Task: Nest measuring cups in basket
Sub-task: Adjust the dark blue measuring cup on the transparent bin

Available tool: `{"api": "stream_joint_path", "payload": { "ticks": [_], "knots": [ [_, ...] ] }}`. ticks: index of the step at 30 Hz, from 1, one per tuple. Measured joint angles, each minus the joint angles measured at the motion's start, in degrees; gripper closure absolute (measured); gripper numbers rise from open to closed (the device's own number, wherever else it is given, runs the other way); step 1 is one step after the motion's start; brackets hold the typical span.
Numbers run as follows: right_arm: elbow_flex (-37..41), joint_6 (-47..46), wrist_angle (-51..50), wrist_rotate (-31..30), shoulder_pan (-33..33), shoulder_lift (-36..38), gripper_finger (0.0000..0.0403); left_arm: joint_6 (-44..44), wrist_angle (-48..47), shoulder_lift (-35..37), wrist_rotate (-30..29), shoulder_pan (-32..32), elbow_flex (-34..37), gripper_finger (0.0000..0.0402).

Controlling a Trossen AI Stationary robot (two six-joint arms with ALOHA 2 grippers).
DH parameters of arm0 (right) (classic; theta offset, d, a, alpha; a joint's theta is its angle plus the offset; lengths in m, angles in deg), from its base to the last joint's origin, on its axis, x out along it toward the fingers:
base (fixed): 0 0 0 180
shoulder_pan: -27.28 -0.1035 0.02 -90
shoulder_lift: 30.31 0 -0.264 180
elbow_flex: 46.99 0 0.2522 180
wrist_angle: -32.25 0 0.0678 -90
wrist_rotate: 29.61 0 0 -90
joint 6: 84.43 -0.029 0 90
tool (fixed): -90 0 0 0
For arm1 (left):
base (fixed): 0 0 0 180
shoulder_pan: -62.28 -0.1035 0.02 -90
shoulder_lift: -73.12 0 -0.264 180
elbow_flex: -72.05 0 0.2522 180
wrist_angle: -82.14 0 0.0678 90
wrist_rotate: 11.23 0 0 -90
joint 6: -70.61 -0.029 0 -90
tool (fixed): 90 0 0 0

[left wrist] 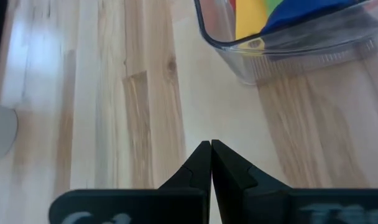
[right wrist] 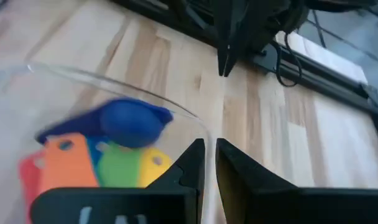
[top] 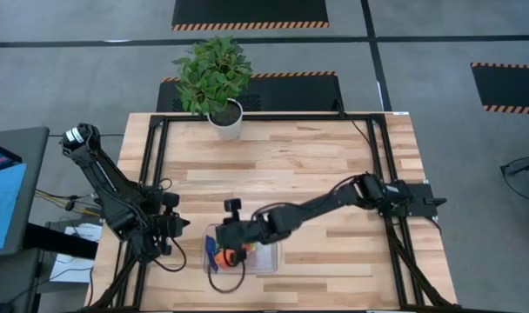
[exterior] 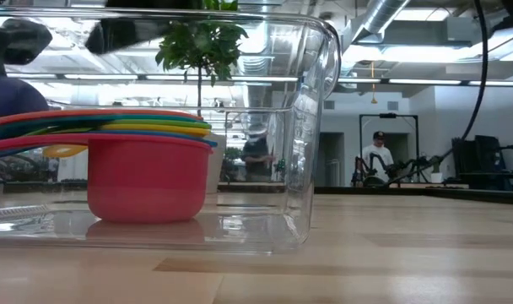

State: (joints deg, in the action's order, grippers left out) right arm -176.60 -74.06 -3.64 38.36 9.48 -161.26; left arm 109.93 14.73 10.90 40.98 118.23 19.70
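The clear basket (top: 266, 261) rests flat on the table near its front edge, and its wall shows close up in the low view (exterior: 311, 127). Inside it the measuring cups (top: 232, 256) sit nested, the red one (exterior: 147, 181) at the bottom with coloured rims above it. A dark blue cup (right wrist: 133, 121) lies on the orange, green and yellow handles. My right gripper (top: 221, 246) hovers over the basket's left end, its fingers all but shut (right wrist: 209, 152) beside the rim (right wrist: 114, 84). My left gripper (top: 179, 228) waits shut (left wrist: 211, 152) just left of the basket (left wrist: 288, 50). My right gripper's fingertips stand at the basket's rim near a left corner (right wrist: 201, 127), and the rim runs down toward the narrow gap between them. I cannot tell whether they touch it. They touch no cup.
A white pot with a green plant (top: 226, 117) stands at the table's far edge. Black frame rails (top: 151, 165) run along the left, right and far sides. Bare wood lies between the basket and the pot. A person (exterior: 376, 160) stands far back in the room.
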Motion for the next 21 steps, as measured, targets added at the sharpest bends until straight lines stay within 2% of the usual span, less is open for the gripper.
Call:
{"api": "stream_joint_path", "payload": {
  "ticks": [6,13,17,21],
  "knots": [
    [0.0,12.0,-0.2,2.7,1.0,0.0,0.034,3.3,0.8,0.0,-0.5,0.0,0.0,0.0401],
    [0.0,15.5,-1.6,7.8,0.6,0.1,0.034,10.1,3.7,0.0,-7.7,0.0,0.0,0.0401],
    [0.0,15.6,-2.6,8.2,0.5,0.1,0.034,12.0,8.6,-0.1,-3.9,0.0,0.0,0.0401],
    [0.0,16.2,-6.4,11.9,0.8,0.1,0.034,14.6,14.4,-1.3,3.8,0.0,0.0,0.0401]
  ]
}}
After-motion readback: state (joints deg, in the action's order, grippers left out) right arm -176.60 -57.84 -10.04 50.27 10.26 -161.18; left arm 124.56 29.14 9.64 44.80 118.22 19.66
